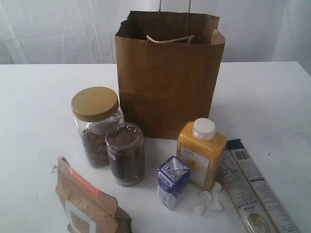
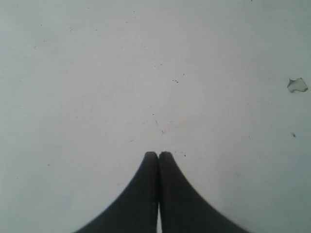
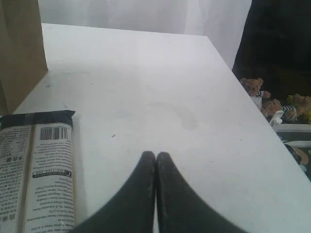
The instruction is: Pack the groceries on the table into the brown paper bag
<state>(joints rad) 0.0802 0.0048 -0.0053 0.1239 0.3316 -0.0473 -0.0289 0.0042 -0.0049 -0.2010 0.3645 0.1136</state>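
L gripper (image 2: pixel 159 154): two black tapered fingers pressed tip to tip, nothing between them, over bare matte white table (image 2: pixel 97 73) w/ fine dark specks and one small pale flake (image 2: pixel 297 85).

From my exterior cam, far L front: kraft pouch w/ orange strip (image 1: pixel 85 204), crumpled paper, folded top, partly cut by frame edge. Behind it, clear jar w/ tan lid (image 1: pixel 95 126), round, brown chunky contents. Touching or just beside its R front: smaller dark-filled jar (image 1: pixel 125 154), cylindrical, see-through lid, fine dark fill. Centre back: brown paper bag (image 1: pixel 167 82), upright, creased, mouth open, twisted cord handle draped over the near rim. In front, R of the jars: small blue-white carton (image 1: pixel 172 182), gable top, glossy. Just behind and R of it: yellow white-capped bottle (image 1: pixel 200 155), squarish, grainy yellow fill. A few small white lumps (image 1: pixel 208 201) by its base. Far R: long printed packet (image 1: pixel 255 189), flat shiny film, lying angled.

R gripper (image 3: pixel 156 154): same black fingers, fully closed, empty, above the table, packet's barcode end nearby. Soft toy bears (image 3: pixel 255 87) sit past the table edge.
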